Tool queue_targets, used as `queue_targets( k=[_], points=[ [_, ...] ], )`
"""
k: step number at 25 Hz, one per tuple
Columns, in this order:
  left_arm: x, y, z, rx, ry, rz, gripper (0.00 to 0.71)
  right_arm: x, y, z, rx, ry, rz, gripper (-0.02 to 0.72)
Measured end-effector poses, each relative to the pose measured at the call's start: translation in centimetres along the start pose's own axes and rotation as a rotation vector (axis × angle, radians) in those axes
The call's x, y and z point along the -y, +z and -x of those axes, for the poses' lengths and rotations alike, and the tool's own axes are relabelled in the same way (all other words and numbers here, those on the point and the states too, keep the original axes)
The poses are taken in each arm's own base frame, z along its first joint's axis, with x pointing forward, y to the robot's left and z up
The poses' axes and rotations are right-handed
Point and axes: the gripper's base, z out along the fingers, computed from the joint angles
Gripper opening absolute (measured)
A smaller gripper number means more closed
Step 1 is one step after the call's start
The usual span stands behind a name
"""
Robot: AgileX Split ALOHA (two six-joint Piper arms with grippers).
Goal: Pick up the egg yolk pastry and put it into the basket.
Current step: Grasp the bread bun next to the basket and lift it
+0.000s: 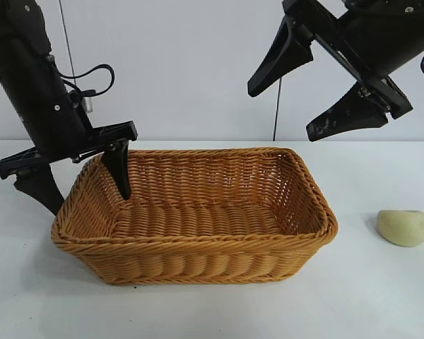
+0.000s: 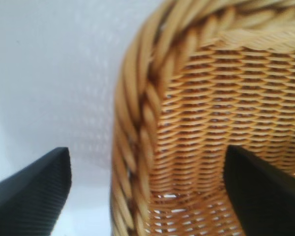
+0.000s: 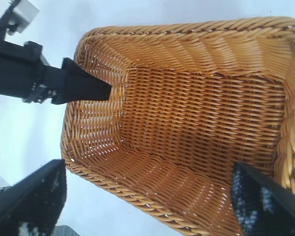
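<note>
Wicker under my left hand (image 1: 74,178): it points steeply down with its fingers spread wide, straddling the left end wall of the basket (image 1: 198,265), one finger inside, one outside, gripping nothing. My right hand (image 1: 311,88) hangs high above the basket's right end, tilted down toward it, fingers wide apart and empty too.

The exterior view alone shows the egg yolk pastry (image 1: 403,227): it lies on the table (image 1: 381,296) to the right of the basket, well apart from both hands.

My left wrist view gives only the braided rim between my two fingers. My right wrist view looks down into the basket and catches my left hand's inner finger (image 3: 86,88) against the far wall.

White table, plain pale wall (image 1: 184,63) behind.
</note>
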Motion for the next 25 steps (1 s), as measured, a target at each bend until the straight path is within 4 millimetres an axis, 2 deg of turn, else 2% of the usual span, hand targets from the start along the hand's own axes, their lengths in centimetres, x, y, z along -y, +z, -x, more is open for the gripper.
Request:
queue_targets(
  k=[4,9,12,14,20,25],
  points=[
    [0.3,-2.0,0.7,0.026,0.035,0.029,0.613,0.0,0.0,0.0,-0.004,0.0,0.001,0.646],
    [-0.1,-2.3,0.7,0.025,0.057,0.078,0.613,0.0,0.0,0.0,-0.005,0.0,0.002,0.646],
    [-1.0,-2.4,0.9,0.023,0.058,0.118,0.613,0.0,0.0,0.0,-0.005,0.0,0.002,0.646],
    [-2.1,-2.7,1.2,0.028,0.033,0.126,0.613,0.0,0.0,0.0,-0.005,0.0,0.002,0.646],
    [-7.4,-3.9,2.1,0.037,-0.069,0.173,0.611,0.0,0.0,0.0,-0.005,0.0,0.002,0.646],
    [-10.2,-5.1,2.2,0.051,-0.122,0.182,0.61,0.0,0.0,-0.1,-0.009,0.001,0.004,0.646]
  ],
)
